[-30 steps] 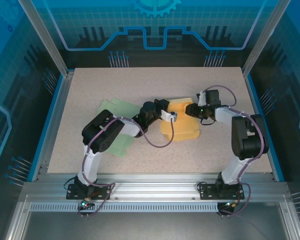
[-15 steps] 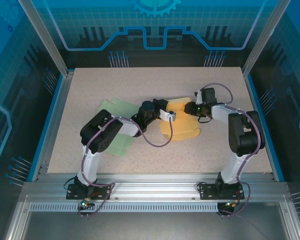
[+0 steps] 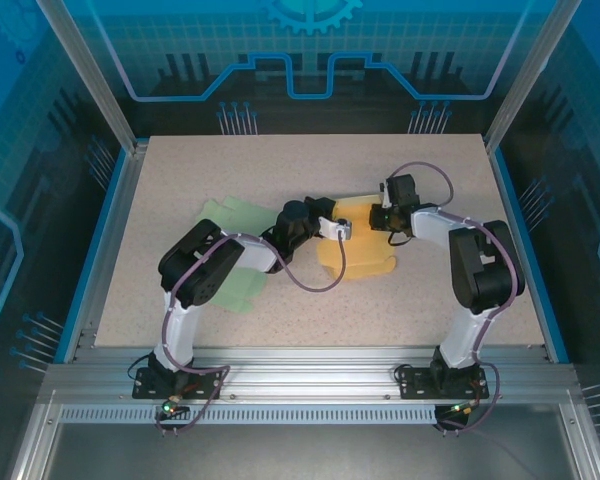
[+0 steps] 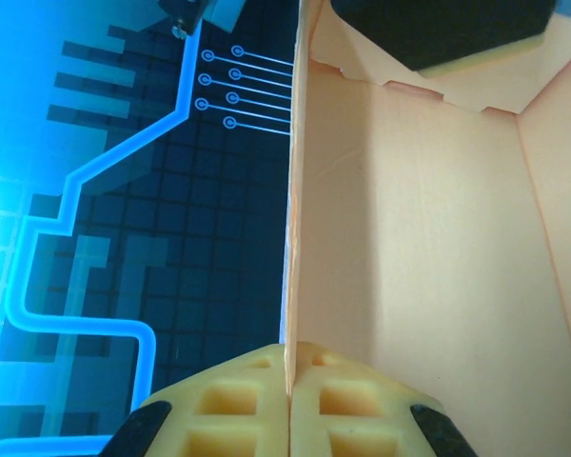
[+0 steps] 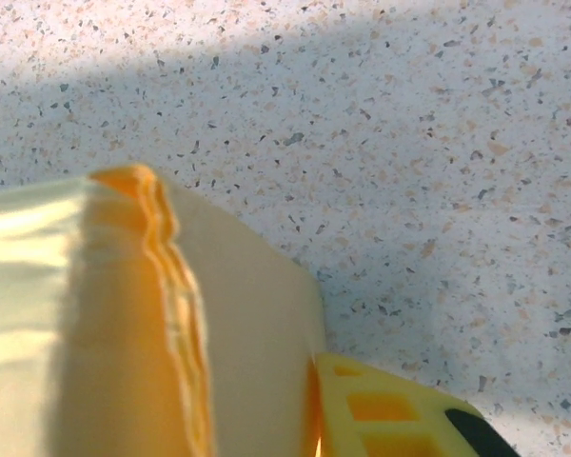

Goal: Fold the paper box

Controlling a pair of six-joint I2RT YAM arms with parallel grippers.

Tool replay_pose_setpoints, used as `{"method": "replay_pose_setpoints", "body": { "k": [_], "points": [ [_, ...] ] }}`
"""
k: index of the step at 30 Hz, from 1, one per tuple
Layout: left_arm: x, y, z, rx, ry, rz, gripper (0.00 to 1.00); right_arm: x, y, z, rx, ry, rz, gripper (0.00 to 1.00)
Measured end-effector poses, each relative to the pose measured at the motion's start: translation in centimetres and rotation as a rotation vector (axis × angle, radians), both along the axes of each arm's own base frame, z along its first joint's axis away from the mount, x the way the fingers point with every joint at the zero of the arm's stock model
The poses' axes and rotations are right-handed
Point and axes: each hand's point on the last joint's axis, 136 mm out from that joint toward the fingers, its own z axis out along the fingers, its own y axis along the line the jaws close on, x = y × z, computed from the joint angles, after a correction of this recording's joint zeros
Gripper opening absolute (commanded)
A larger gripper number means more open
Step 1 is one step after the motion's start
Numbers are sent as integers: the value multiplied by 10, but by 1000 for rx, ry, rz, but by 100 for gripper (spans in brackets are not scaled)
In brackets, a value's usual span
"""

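left gripper (image 4: 288,405) pinching orange paper box (image 4: 409,238), part-folded

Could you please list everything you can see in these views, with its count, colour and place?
orange paper box: one, orange-yellow, partly folded, at the centre of the table between the two grippers.
green paper sheet: one, pale green, flat on the table to the left of the box.
table: one, speckled beige, bearing both papers.
cables: two, purple, one looping over the table on each side.
left gripper: one, yellow pads, shut on the edge of a panel of the orange paper box.
right gripper: one, yellow finger, at the box's far right edge; I cannot tell whether it is open or shut.
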Motion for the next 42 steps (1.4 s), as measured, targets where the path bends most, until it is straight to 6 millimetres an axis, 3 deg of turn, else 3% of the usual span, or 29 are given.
{"method": "replay_pose_setpoints", "body": {
  "k": [5, 10, 13, 14, 23, 29, 33, 37, 42],
  "points": [
    [-1, -2, 2, -53, 32, 14, 26, 1, 0, 0, -39, -9, -1, 15],
    [-5, -6, 10, -141, 77, 43, 71, 4, -2, 1, -53, -18, -12, 13],
    [-6, -5, 27, -212, 92, 66, 95, 8, -3, 3, -61, -23, -17, 11],
    [-6, -4, 34, -236, 92, 74, 99, 9, -3, 3, -64, -24, -18, 11],
    [-17, 31, 105, -539, 112, 231, 99, 15, 1, 2, -98, -14, -6, 6],
    [-31, 76, 149, -845, 221, 409, 99, 11, 8, 0, -145, -7, 35, 4],
    [-36, 119, 174, -1094, 348, 492, 99, 9, 12, 0, -150, 2, 60, 2],
    [-36, 165, 172, -1278, 444, 577, 99, 6, 16, 1, -141, 9, 87, 0],
    [-42, 170, 139, -1310, 560, 646, 99, 2, 15, 0, -139, 0, 90, 0]
  ]
}}
